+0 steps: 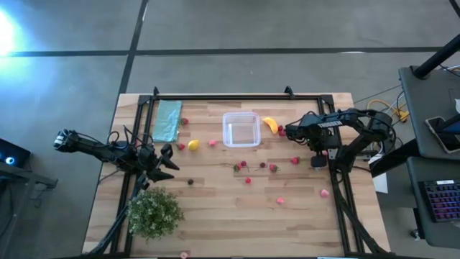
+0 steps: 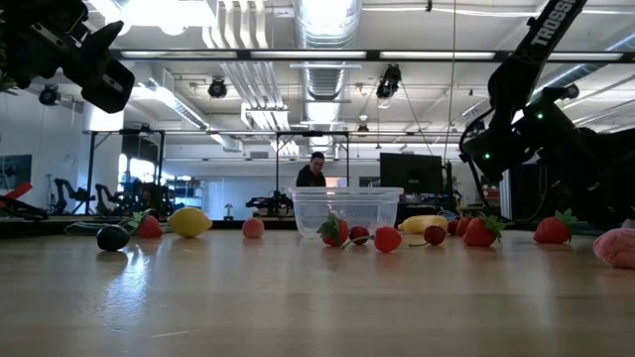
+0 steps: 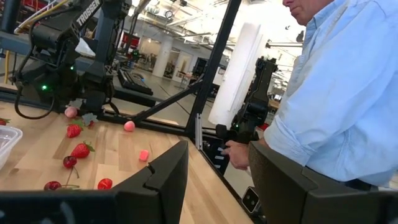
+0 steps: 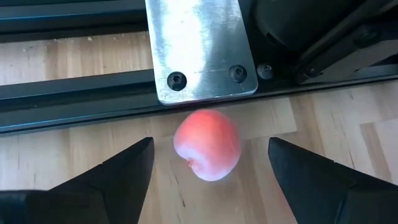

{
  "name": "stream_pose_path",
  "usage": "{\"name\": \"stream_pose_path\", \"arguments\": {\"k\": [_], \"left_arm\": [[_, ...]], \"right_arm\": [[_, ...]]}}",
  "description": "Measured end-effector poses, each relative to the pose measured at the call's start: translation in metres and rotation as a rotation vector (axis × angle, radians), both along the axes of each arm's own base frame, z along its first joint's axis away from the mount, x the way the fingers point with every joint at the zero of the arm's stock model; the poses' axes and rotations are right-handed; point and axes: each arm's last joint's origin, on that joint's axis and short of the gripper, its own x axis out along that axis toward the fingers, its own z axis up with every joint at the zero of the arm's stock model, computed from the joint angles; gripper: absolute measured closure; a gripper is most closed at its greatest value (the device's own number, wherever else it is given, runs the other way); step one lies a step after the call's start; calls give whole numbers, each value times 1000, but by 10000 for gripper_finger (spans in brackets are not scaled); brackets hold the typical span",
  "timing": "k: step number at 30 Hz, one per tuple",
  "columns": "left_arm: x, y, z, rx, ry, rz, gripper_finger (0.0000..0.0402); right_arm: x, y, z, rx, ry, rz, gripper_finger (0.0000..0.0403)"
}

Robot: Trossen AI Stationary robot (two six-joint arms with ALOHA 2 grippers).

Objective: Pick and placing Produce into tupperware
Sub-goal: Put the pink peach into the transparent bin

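The clear tupperware (image 1: 241, 129) stands on the wood table, far of centre. Produce lies scattered around it: a yellow banana (image 1: 269, 124), a lemon (image 1: 192, 144), a dark piece (image 1: 190, 181), and red berries (image 1: 244, 165). My right gripper (image 4: 208, 180) is open at the table's right side and points steeply down. Its fingers stand on either side of a pink-red fruit (image 4: 207, 144) without touching it. That fruit rests on the wood beside the black frame rail (image 4: 74, 93). My left gripper (image 3: 217, 180) waits at the left, open, with nothing between its fingers.
A teal cloth (image 1: 167, 120) lies at the far left, and a green leafy bush (image 1: 154, 211) stands near left. A metal bracket (image 4: 199, 50) sits on the rail just beyond the pink-red fruit. More pink pieces (image 1: 324, 192) lie near right. A person (image 3: 336, 93) stands beside the table.
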Motion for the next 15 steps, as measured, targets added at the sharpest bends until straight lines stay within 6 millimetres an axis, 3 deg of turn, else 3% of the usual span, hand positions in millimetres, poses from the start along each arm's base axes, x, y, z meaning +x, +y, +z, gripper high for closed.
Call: {"name": "stream_pose_path", "arguments": {"k": [8,15], "left_arm": [[0,0,0,0,0,1,246],[0,0,0,0,0,5,246]], "right_arm": [[-5,2,-3,2,22,7,113],[-6,3,-5,-11,16,0,151]]}}
